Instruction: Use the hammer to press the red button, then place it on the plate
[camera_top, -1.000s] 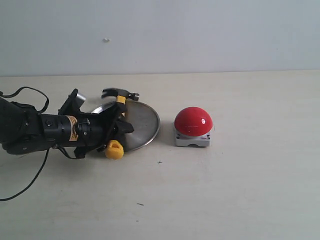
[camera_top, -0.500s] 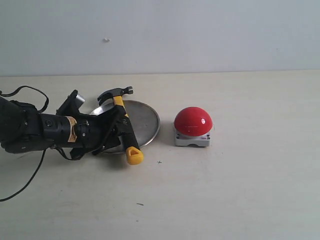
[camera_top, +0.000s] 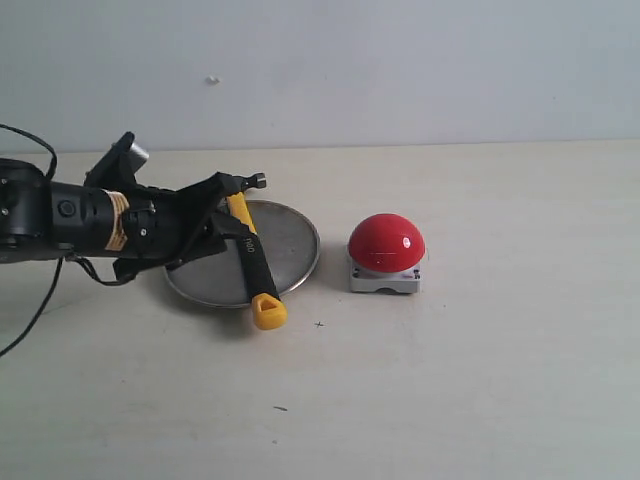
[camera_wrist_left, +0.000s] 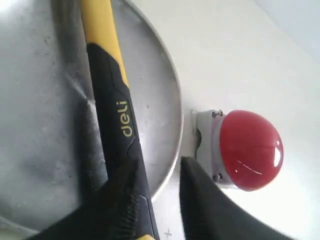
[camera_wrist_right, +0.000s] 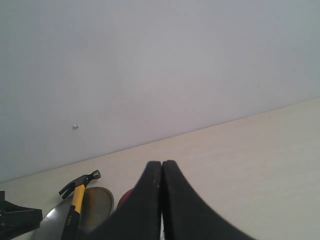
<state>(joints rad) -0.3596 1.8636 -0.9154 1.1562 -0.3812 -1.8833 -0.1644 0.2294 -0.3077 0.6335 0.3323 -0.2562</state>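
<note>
The hammer lies across the plate, its dark head past the far rim and its yellow looped end on the table in front. My left gripper hovers over the handle from the left, open, with nothing between its fingers. In the left wrist view the black-and-yellow handle runs under one of the fingers of my left gripper, over the plate. The red button sits to the right of the plate, untouched. My right gripper is shut and empty, far from everything.
A pale tabletop stretches out to the right and front, backed by a plain wall. The left arm's black cable trails over the table at the left edge.
The hammer's handle swung right and came to rest across the plate. My left gripper has let go of it, lifted, and pulled back to the left. The right gripper has not moved.
</note>
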